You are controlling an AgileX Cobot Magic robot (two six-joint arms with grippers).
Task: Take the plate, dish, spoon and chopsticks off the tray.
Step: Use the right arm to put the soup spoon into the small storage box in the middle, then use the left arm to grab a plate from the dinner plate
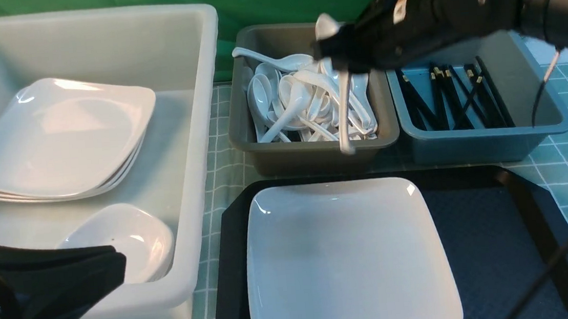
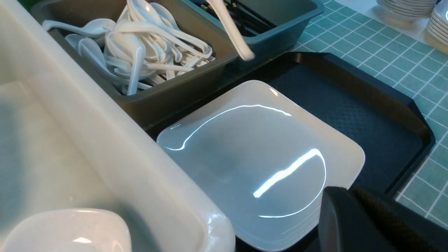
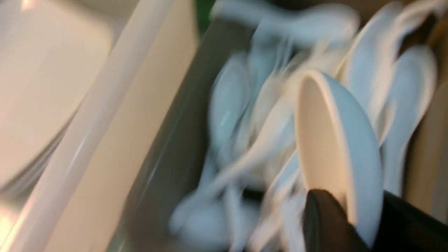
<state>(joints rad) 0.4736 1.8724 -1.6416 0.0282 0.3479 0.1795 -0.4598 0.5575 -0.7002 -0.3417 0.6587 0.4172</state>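
Observation:
The white plate lies on the left half of the black tray; it also shows in the left wrist view. My right gripper is shut on a white spoon, held by its bowl with the handle hanging down over the grey tub of spoons. In the right wrist view the spoon sits between the fingers of the gripper. My left gripper is shut and empty, high above the table at the front left. A small dish lies in the white tub. Several black chopsticks lie in the blue tub.
The white tub also holds a stack of large plates. The grey tub is filled with several spoons. A black cable crosses the tray's right side. Stacked dishes stand beyond the tray in the left wrist view.

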